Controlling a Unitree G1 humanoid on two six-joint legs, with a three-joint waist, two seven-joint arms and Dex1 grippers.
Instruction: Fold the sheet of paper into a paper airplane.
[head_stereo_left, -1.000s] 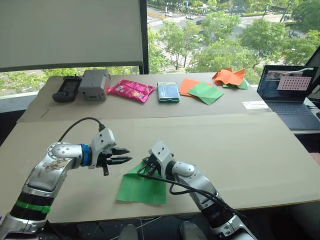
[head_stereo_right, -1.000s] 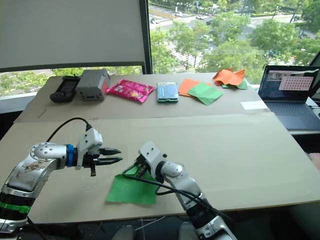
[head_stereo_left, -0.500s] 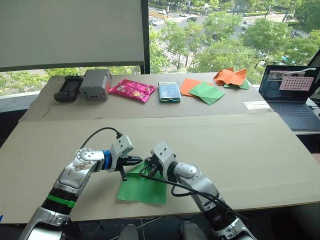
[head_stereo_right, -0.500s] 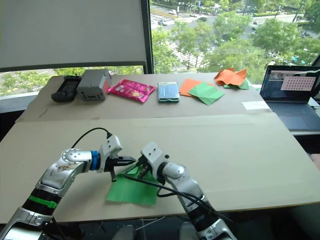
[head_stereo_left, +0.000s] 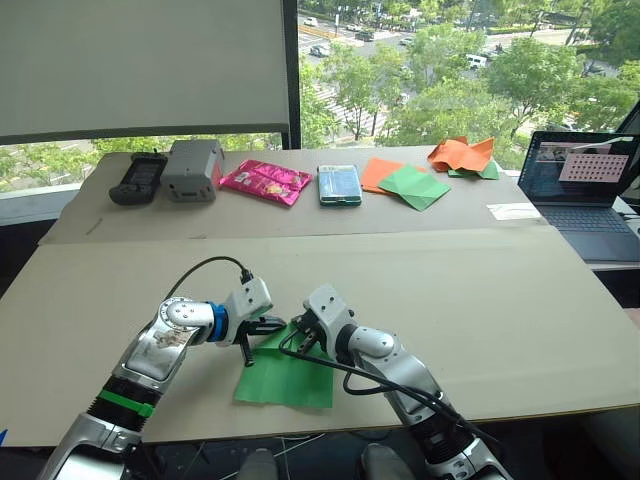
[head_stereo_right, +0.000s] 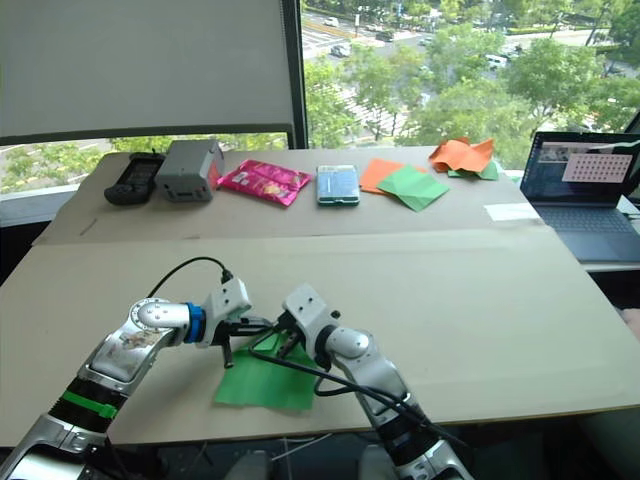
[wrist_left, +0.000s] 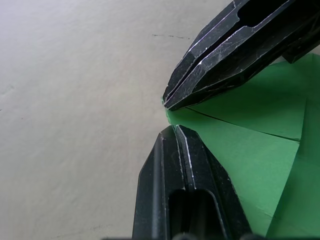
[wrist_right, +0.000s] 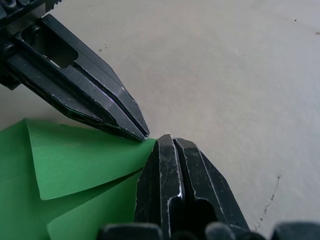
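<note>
Grippers are tip to tip at the far corner of the sheet of paper, left gripper closed with nothing visibly pinched, right gripper clamped on that folded corner, near the table's front edge.

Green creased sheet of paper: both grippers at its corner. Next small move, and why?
Likely pin the corner with the right gripper and drag the left gripper along the fold to crease it: both, shut, meet at one corner of the green creased sheet of paper, where a flap lies folded over.
</note>
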